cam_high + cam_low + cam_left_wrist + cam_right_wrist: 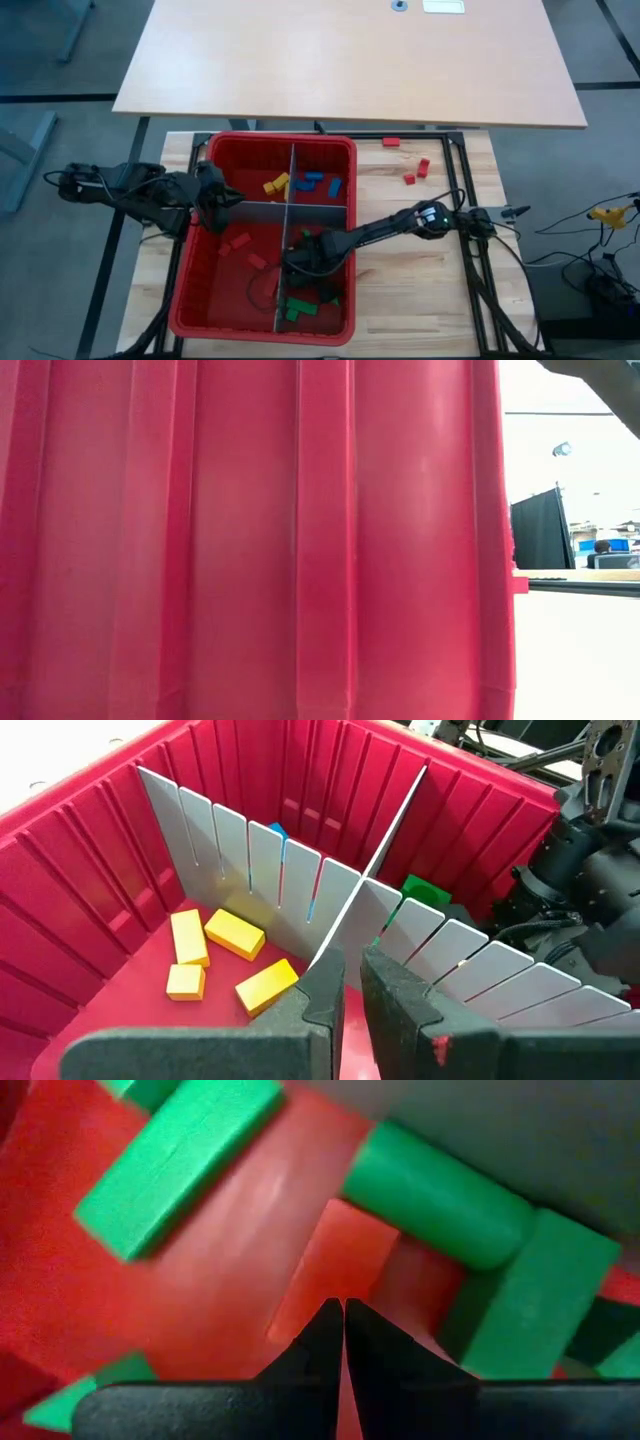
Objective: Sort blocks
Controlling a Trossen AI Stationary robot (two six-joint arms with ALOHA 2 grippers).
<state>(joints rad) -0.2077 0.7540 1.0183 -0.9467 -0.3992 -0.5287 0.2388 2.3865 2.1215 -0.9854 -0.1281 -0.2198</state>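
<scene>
Right gripper (300, 262) is down low inside the red bin (190, 300), in the near right part where the green blocks (298, 310) lie. Its fingers (325, 1342) are pressed almost together, with nothing between them that I can see. A red block (330, 1270) lies on the floor just past the tips, in with the green ones. That red one looks wrong there, so picking it out seems to be the job now. To do it well, the fingers should open wide first, go down on both sides of the red block, and not bump the green ones close by.

Left gripper (210, 195) waits at the left wall of the bin, over the grey divider (330, 935), fingers a little apart and empty. Yellow blocks (225, 960) sit far left, blue blocks (320, 182) far right, and a few red blocks (415, 172) are out on the table (420, 290)
</scene>
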